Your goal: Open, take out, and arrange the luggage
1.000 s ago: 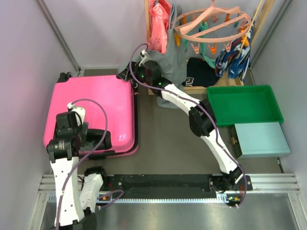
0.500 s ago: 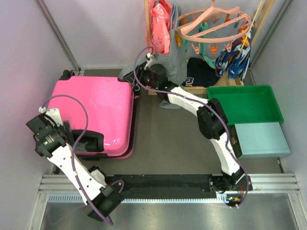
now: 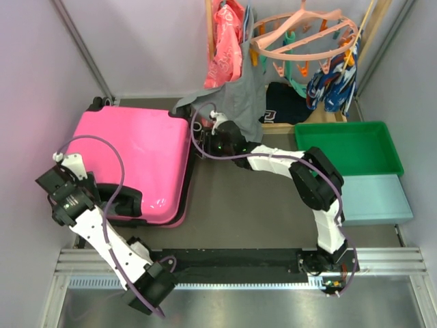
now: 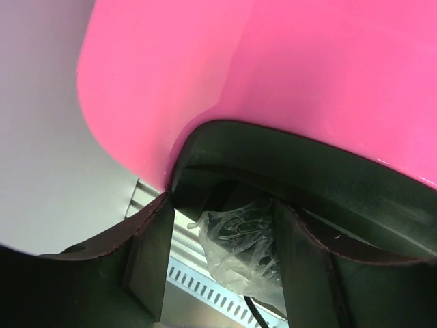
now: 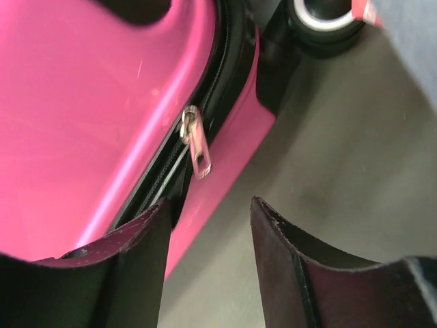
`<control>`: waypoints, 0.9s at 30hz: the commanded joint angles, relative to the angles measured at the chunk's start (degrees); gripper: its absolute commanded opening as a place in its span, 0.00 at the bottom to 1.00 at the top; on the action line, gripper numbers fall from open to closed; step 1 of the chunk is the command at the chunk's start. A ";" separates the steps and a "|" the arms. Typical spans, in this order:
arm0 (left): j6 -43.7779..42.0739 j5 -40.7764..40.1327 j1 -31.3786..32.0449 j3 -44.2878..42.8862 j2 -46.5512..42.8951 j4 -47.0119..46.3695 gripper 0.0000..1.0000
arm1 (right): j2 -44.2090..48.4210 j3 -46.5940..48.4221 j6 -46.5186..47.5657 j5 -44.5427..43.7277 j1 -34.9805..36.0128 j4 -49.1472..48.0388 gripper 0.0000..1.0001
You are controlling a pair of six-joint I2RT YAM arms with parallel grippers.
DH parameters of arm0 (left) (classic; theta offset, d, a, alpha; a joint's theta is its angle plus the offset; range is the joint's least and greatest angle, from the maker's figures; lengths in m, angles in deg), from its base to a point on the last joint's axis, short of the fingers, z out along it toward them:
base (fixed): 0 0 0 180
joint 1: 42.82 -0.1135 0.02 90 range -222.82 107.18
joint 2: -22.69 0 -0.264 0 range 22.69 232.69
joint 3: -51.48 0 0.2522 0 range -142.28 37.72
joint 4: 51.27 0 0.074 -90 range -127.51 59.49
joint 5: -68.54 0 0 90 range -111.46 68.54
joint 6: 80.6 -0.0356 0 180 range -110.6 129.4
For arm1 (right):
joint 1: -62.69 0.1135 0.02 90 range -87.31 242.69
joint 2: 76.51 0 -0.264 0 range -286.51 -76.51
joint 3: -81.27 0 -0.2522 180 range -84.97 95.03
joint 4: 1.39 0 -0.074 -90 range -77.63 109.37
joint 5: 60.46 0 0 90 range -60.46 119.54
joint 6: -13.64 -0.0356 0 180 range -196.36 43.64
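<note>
The luggage [image 3: 133, 157] is a hot-pink hard-shell suitcase lying flat at the left, lid down. My left gripper [image 3: 131, 203] sits at its near edge. In the left wrist view its fingers [image 4: 153, 260] stand apart, open, below the black handle arch [image 4: 307, 164], with crumpled clear plastic [image 4: 239, 239] showing between them. My right gripper [image 3: 203, 140] is at the suitcase's right edge near the far corner. It is open [image 5: 208, 222], straddling bare floor beside the pink shell [image 5: 82, 102]. The silver zipper pull [image 5: 196, 145] hangs on the black seam just beyond its tips. A black wheel [image 5: 321, 17] shows above.
A green tray [image 3: 348, 147] and a pale teal box [image 3: 372, 198] lie at the right. Hanging clothes [image 3: 235, 82] and a pink clip hanger [image 3: 300, 34] stand at the back. Walls close in on the left and right. A metal rail [image 3: 239, 263] runs along the near edge.
My left arm shifted slightly left at the suitcase's near-left side. My right gripper slid from the far corner toward me along the right edge, and its fingers narrowed.
</note>
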 commanded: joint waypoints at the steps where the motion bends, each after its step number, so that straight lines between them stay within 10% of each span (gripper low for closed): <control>1: 0.92 3.22 0.64 0.28 9.54 -8.45 0.49 | 6.54 -4.45 2.88 0.71 1.21 2.94 0.50; 5: 4.35 -0.30 2.65 -10.53 16.04 -10.07 0.50 | 11.20 -7.01 4.20 -1.13 1.30 4.78 0.54; 11: 10.32 -5.84 28.28 -20.75 17.02 -4.45 0.66 | 19.20 -11.84 5.26 -3.51 1.30 7.42 0.65; 27: 4.54 -5.84 62.32 -40.25 36.51 -2.50 0.73 | 33.80 -20.72 7.19 -10.62 1.74 15.06 0.70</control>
